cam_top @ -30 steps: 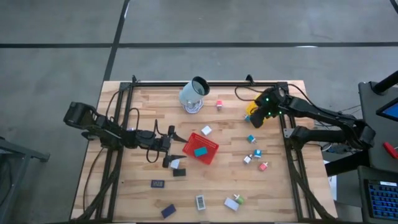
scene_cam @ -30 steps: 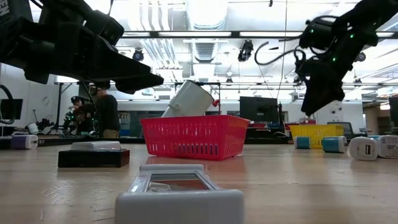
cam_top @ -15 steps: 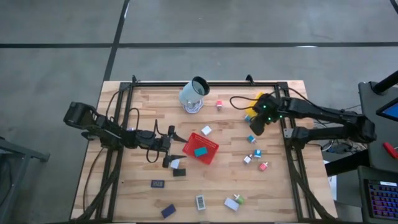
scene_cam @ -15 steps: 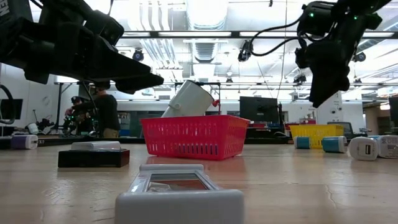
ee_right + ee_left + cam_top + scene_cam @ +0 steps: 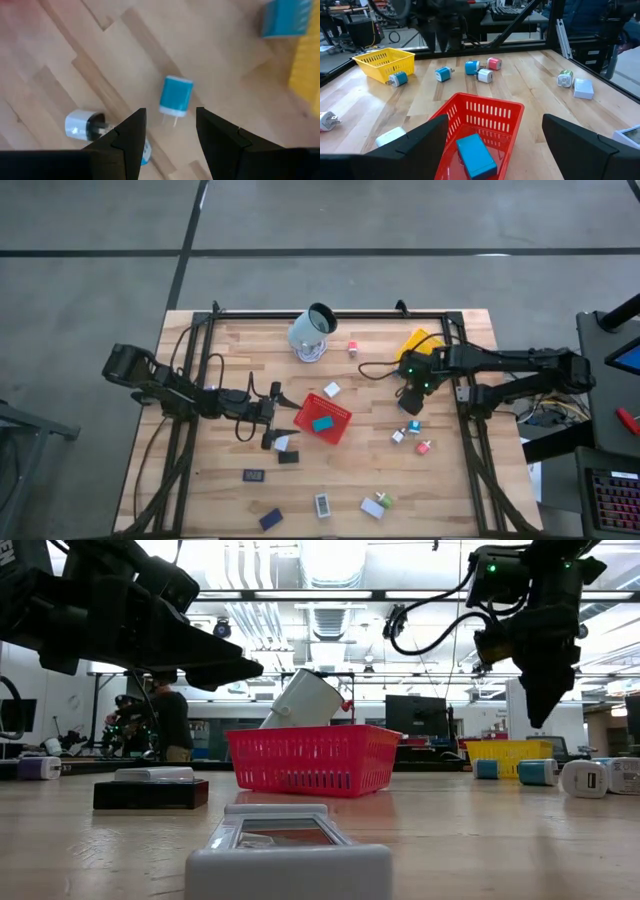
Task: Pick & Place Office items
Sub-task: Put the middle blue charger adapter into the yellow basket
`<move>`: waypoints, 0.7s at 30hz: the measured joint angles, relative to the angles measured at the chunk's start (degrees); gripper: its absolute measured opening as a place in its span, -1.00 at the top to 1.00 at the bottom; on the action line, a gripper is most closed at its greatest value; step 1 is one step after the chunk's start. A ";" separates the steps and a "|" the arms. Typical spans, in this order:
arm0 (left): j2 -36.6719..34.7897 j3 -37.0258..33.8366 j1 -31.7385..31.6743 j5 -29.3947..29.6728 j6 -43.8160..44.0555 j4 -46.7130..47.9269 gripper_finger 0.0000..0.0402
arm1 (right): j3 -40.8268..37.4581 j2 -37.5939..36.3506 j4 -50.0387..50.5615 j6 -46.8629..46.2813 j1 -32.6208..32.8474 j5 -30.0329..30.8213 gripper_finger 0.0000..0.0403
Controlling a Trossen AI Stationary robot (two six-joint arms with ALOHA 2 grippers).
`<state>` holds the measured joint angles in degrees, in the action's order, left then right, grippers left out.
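At the bottom of the high view lie a dark blue block point(image 5: 270, 519), a grey-white framed rectangle point(image 5: 322, 505) and a white block point(image 5: 372, 507) touching a small green piece point(image 5: 386, 500). Above them on the bench point(image 5: 210, 500) are one flat black rectangle point(image 5: 253, 475) and one black block point(image 5: 288, 457) with a white piece point(image 5: 283, 443) against it.

The left gripper point(image 5: 285, 432) hovers at centre left over that pair. Its jaws are spread wide and empty, facing the single red tray point(image 5: 337, 414). One teal block point(image 5: 322, 423) lies inside the tray, and a white cube point(image 5: 331, 390) sits just beyond its upper edge.

At centre right there is a group of three: a white plug point(image 5: 398, 436), a teal plug point(image 5: 413, 425) and a pink-red plug point(image 5: 424, 447). The right gripper point(image 5: 410, 404) hangs just above this group and hides what is under it from overhead. Its wrist view shows a second teal plug point(image 5: 175, 97) on the wood past the jaws, which stand moderately apart with nothing between them. A third loose teal piece point(image 5: 286, 19) lies beside the one yellow tray point(image 5: 418, 341), near the frame's upper right.

A black cable point(image 5: 378, 367) loops from the right arm over the boards. Towards the top lie a second pink-red plug point(image 5: 353, 347) and the one pale cup point(image 5: 312, 333), tilted.
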<state>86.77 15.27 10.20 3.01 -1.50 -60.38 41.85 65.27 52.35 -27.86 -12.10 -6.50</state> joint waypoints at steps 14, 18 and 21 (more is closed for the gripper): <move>0.01 0.00 0.00 0.00 -0.02 -0.02 -0.63 | 0.78 4.49 -0.47 -5.21 4.35 2.67 0.16; 0.01 0.00 -0.01 0.00 -0.02 -0.02 -0.63 | 0.78 6.78 -0.50 -5.23 4.36 3.70 0.16; 0.01 0.00 -0.01 0.00 -0.04 -0.02 -0.63 | 0.79 8.44 -0.62 -5.40 4.35 3.72 0.16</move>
<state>86.78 15.27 10.20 3.01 -1.54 -60.40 42.64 73.71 51.73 -33.27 -7.75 -2.79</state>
